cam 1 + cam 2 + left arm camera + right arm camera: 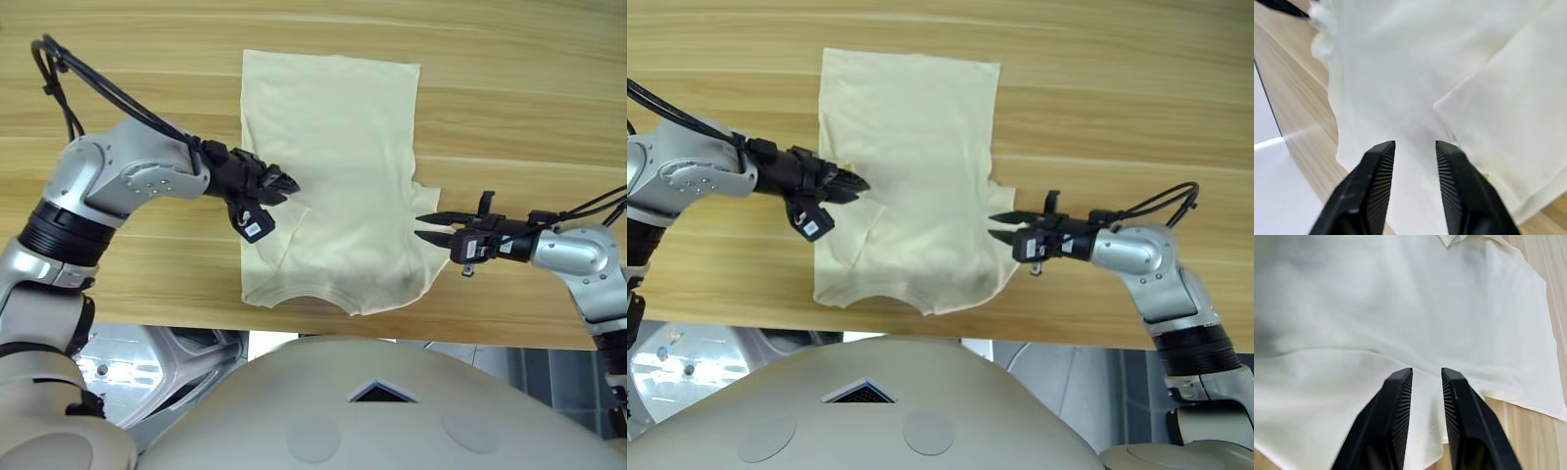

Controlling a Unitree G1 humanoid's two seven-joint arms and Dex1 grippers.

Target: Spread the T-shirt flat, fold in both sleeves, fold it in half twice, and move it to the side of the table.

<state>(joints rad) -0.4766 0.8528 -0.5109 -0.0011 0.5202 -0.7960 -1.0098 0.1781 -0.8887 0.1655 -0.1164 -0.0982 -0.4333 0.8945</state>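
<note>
Head views: the T-shirt [333, 166] lies flat on the table [519, 108] with its collar toward the robot. Its left sleeve is folded in and its right sleeve pokes out. The left gripper [291, 184] is over the folded sleeve, and the right gripper [419, 227] is at the right sleeve's edge.

Left wrist view: the fingers [1378, 166] stand apart above the cloth, holding nothing.

Right wrist view: the fingers [1398, 396] are parted over the shirt's edge, also empty.
</note>
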